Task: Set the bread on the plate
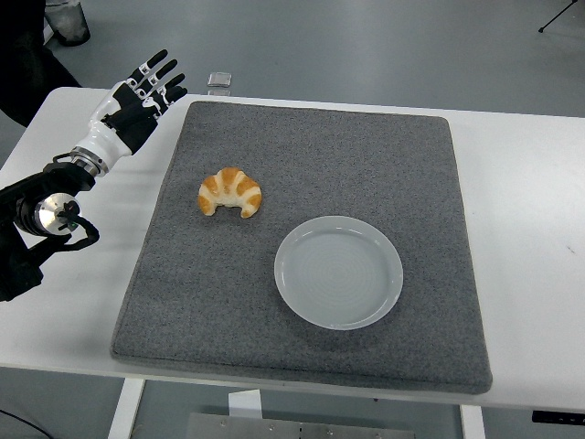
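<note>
Your left robot hand (pixel 137 91): fingers spread, empty, at the desk's far-left. Bread (pixel 230 192): lies nearer you and rightward of it, long axis left-right. Plate (pixel 338 272): nearer still, empty.

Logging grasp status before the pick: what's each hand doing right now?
Left hand: open, fingers spread, holding nothing.
Right hand: not in view.

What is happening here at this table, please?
A humanoid robot is meant to put the croissant on the white plate, but nothing is held yet. The left hand hovers open above the table's far left corner, off the grey mat. The croissant lies on the mat, apart from the empty plate. The right arm is out of view.
</note>
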Motion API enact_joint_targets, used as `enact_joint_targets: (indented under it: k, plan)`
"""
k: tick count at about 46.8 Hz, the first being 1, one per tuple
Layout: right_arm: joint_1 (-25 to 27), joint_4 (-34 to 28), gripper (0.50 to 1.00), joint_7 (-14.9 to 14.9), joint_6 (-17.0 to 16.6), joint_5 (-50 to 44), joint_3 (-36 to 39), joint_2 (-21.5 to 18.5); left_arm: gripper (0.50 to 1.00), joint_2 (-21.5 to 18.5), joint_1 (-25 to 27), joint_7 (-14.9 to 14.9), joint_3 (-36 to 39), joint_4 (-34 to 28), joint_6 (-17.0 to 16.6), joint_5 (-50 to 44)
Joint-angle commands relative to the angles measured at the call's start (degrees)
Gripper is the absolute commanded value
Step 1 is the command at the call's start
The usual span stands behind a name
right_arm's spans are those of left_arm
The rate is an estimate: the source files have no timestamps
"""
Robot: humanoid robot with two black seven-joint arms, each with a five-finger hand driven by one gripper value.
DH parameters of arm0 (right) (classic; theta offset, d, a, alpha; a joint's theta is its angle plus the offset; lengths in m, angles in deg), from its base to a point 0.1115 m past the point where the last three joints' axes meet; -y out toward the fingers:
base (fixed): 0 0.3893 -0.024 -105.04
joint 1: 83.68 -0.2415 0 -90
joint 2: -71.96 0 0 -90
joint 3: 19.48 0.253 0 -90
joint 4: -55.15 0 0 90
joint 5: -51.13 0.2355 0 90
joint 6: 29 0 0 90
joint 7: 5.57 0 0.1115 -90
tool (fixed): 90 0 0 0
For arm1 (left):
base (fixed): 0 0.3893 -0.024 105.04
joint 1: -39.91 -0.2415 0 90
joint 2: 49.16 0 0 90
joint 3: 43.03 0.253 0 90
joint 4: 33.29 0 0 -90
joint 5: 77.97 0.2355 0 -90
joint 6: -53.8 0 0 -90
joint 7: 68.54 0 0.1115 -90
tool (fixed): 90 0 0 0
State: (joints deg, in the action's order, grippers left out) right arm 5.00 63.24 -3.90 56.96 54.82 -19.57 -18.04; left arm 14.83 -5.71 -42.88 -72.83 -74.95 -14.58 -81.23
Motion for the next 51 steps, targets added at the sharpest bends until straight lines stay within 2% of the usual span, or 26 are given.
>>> enact_joint_targets:
  k: [1,20,24,28,36,39,46,51]
  plan:
    - [0.0,0.0,0.952,0.0,0.0,0.0,0.0,0.0,0.994,-0.1,0.0,0.0,-0.1,0.0,0.0,-0.2]
    - [0.0,0.0,0.952,0.0,0.0,0.0,0.0,0.0,0.992,-0.6,0.4,-0.4,0.3,-0.8,-0.3,0.1]
    - [0.0,0.0,0.952,0.0,-0.1,0.0,0.0,0.0,0.99,-1.2,2.2,-0.7,1.0,-1.3,-0.8,0.2]
    - [0.0,0.0,0.952,0.0,0.0,0.0,0.0,0.0,0.981,-3.3,4.2,-2.1,1.4,-2.3,-1.0,0.3]
    - [0.0,0.0,0.952,0.0,0.0,0.0,0.0,0.0,0.971,-9.3,9.3,-9.8,2.9,-8.4,-2.7,0.4]
    - [0.0,0.0,0.952,0.0,0.0,0.0,0.0,0.0,0.962,-11.6,11.1,-11.6,3.4,-11.4,-3.4,0.4]
    - [0.0,0.0,0.952,0.0,0.0,0.0,0.0,0.0,0.956,-16.7,17.4,-12.2,7.8,-16.6,-4.2,1.0]
    - [0.0,0.0,0.952,0.0,0.0,0.0,0.0,0.0,0.947,-17.8,23.6,-12.2,14.0,-17.0,-4.3,5.4]
